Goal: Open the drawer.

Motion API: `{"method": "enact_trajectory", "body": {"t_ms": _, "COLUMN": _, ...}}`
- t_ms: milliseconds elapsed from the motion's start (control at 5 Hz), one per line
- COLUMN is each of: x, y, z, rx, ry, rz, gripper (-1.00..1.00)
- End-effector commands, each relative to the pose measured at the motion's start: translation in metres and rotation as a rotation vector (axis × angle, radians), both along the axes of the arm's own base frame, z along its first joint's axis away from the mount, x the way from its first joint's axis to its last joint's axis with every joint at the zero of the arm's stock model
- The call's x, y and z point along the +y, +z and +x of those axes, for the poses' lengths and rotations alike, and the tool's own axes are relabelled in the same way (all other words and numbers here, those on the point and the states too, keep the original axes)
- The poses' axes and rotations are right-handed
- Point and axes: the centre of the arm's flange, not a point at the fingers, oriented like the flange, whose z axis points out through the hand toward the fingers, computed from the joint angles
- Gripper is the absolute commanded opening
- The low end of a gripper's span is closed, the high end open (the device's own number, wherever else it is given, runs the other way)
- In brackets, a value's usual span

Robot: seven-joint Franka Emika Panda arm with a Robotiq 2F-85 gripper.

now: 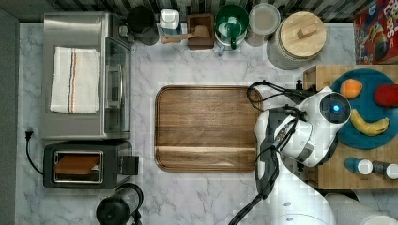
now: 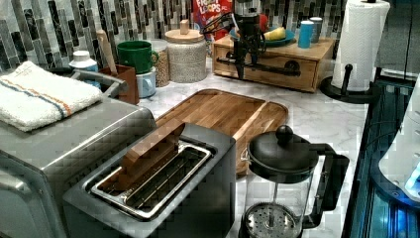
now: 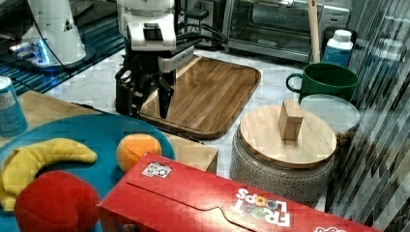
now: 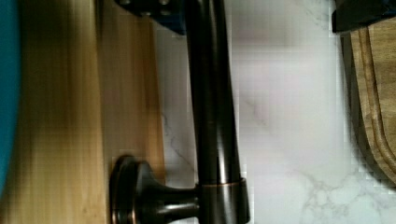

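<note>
1. Top view: the white arm (image 1: pixel 305 126) leans over the gap between the dark tray (image 1: pixel 206 127) and the light-wood drawer (image 1: pixel 314 77). The claw itself is hidden under the wrist; the tray lies on the marble bench (image 1: pixel 187 197) toward the top view's left of the arm, and the blue plate (image 1: pixel 371 89) sits on the drawer box on the other side.
2. Left view: the claw (image 2: pixel 245 62) hangs straight down in front of the drawer (image 2: pixel 270 62), its fingers reaching the long black handle (image 2: pixel 277 69). The tray (image 2: pixel 223 111) lies nearer the camera than the claw.
3. Right view: the claw (image 3: pixel 147 104) points down just beside the drawer's edge, fingers (image 3: pixel 165 104) spread apart, with the tray (image 3: pixel 208 94) right behind it.
4. Wrist view: the handle (image 4: pixel 212 102) runs between the two dark fingertips (image 4: pixel 359 14), which stand apart on either side of it. The drawer front (image 4: pixel 126 93) is just beyond the bar, the tray corner (image 4: pixel 378 93) on the opposite side.
</note>
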Motion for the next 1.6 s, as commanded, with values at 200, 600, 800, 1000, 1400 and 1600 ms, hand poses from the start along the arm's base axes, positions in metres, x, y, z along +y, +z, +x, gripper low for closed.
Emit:
{"method": "enact_trajectory", "body": {"t_ms": 200, "x": 0.193, "y": 0.022, "z": 0.05, "rx": -0.033, "ry": 0.155, "rz": 0.074, "gripper": 1.0}}
{"method": "enact_trajectory", "body": {"t_ms": 600, "x": 0.242, "y": 0.028, "z": 0.047, "rx": -0.027, "ry": 0.145, "rz": 0.077, "gripper": 1.0}}
{"method": "enact_trajectory", "body": {"t_ms": 800, "x": 0.255, "y": 0.029, "z": 0.043, "rx": -0.022, "ry": 0.136, "rz": 0.067, "gripper": 1.0}}
{"method": "enact_trajectory", "body": {"t_ms": 1000, "x": 0.265, "y": 0.032, "z": 0.038, "rx": -0.016, "ry": 0.125, "rz": 0.08, "gripper": 1.0}}
{"method": "enact_trajectory", "body": {"t_ms": 1400, "x": 0.271, "y": 0.038, "z": 0.043, "rx": -0.012, "ry": 0.077, "rz": 0.095, "gripper": 1.0}}
{"method": "enact_trajectory", "body": {"t_ms": 1600, "x": 0.271, "y": 0.038, "z": 0.043, "rx": -0.012, "ry": 0.077, "rz": 0.095, "gripper": 1.0}}
